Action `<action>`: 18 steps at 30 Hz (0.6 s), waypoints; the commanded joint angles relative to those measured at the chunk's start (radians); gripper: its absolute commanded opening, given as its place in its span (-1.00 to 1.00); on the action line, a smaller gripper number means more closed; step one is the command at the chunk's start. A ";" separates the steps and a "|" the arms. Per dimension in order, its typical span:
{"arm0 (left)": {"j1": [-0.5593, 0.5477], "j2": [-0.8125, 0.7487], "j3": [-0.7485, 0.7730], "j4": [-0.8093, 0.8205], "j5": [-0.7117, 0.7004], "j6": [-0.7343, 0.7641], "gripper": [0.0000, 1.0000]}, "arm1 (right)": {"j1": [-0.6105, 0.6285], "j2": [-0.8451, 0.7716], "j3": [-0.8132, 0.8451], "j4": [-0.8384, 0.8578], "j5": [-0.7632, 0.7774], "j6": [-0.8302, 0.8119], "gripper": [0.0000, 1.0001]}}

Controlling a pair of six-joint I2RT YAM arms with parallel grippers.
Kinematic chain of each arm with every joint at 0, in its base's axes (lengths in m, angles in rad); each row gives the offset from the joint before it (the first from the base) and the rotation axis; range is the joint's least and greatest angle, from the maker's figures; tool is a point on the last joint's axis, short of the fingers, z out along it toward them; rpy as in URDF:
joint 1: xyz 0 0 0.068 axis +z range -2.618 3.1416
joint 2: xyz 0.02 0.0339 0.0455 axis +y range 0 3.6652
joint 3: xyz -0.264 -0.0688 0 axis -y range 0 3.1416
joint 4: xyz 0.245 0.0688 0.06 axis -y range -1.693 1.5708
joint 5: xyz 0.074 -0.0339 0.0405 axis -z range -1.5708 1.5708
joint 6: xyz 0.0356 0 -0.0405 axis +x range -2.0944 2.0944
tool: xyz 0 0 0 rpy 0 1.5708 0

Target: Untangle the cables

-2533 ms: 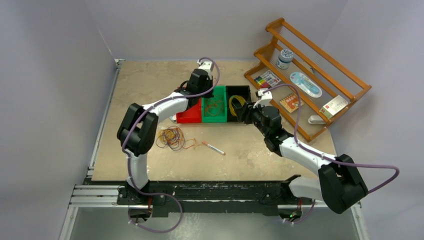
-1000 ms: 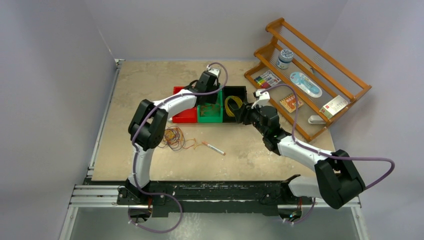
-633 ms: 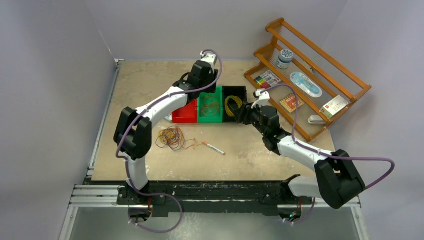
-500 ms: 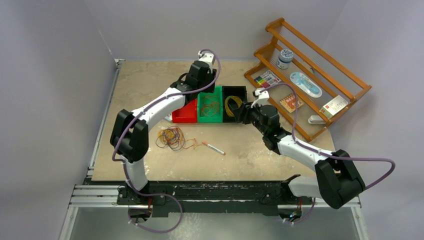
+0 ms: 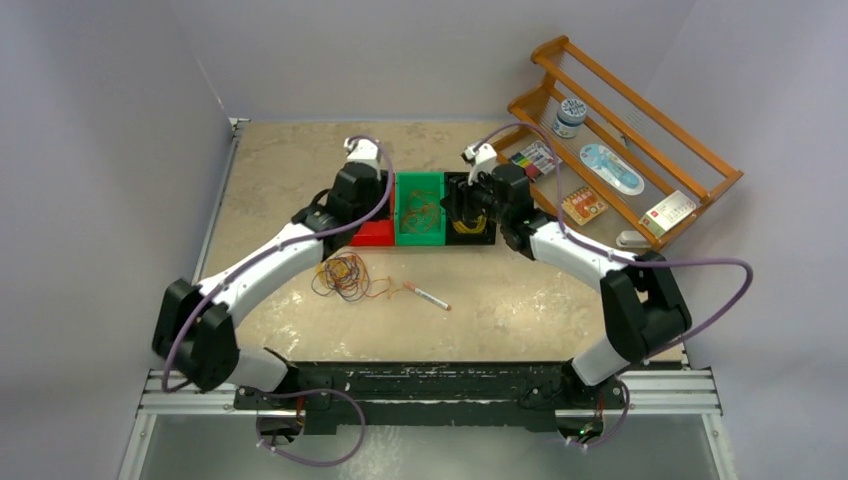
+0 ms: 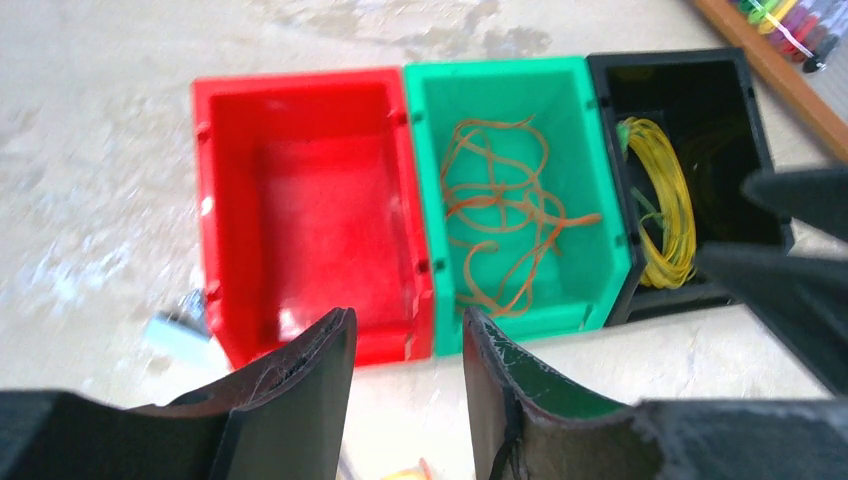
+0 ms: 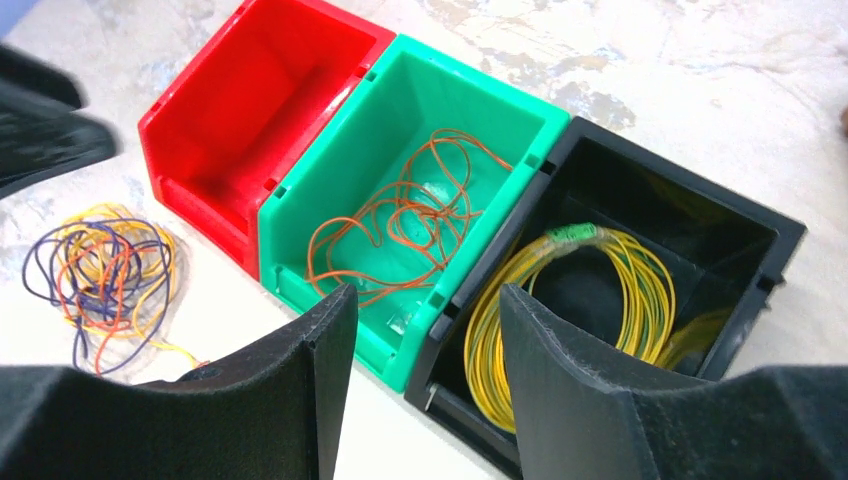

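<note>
The cables' tangle [image 5: 343, 276] of orange, yellow and dark purple loops lies on the table in front of the red bin; it also shows in the right wrist view [image 7: 100, 270]. One orange cable [image 6: 500, 225] lies loose in the green bin [image 6: 495, 66]. A yellow coil [image 7: 590, 290] lies in the black bin [image 7: 790, 235]. My left gripper [image 6: 408, 325] is open and empty, over the red bin. My right gripper [image 7: 428, 300] is open and empty, above the black bin [image 5: 458, 208].
The red bin [image 6: 300, 80] holds nothing. A pen [image 5: 427, 296] lies on the table right of the tangle. A wooden rack [image 5: 690, 150] with small items stands at the back right. A small pale blue object [image 6: 175, 330] lies left of the red bin.
My left arm has swung left and back from over the green bin to over the red bin. My right arm has moved forward from the black bin's near right to above it.
</note>
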 commanded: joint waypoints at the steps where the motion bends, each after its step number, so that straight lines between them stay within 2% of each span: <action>1: 0.009 -0.173 -0.150 0.047 -0.076 -0.101 -0.15 | -0.003 0.082 0.158 -0.136 -0.071 -0.120 0.13; 9: 0.011 -0.348 -0.367 0.048 -0.120 -0.207 -0.15 | 0.006 0.264 0.367 -0.310 -0.114 -0.216 0.09; 18: 0.011 -0.400 -0.407 0.011 -0.160 -0.205 -0.16 | 0.025 0.355 0.453 -0.374 -0.101 -0.240 0.03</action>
